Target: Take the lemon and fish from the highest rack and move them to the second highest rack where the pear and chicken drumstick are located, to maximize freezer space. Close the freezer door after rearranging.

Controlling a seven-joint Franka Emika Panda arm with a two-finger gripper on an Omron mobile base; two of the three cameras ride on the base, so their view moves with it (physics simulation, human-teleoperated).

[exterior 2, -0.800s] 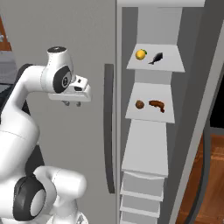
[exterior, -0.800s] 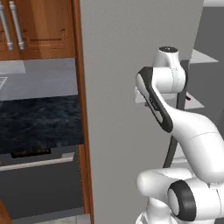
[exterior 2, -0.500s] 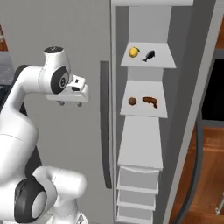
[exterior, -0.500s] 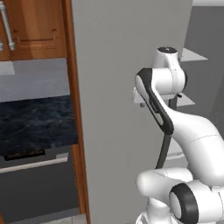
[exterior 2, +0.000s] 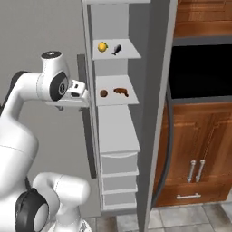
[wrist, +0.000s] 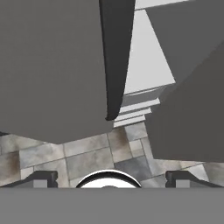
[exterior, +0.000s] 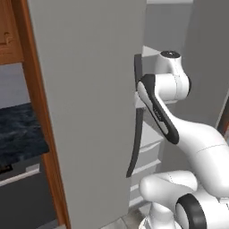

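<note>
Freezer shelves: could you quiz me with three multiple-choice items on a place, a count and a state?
1. Where is the lemon?
A. top rack
B. second rack
C. floor

2. How many items lie on the second rack?
A. none
B. two
C. four

3. How is the gripper?
A. shut on the fish
B. shut on the handle
C. open

Answers:
1 A, it lies beside the fish on the highest shelf.
2 B, a round brown one and a drumstick.
3 C, its fingertips stand wide apart, holding nothing.
</note>
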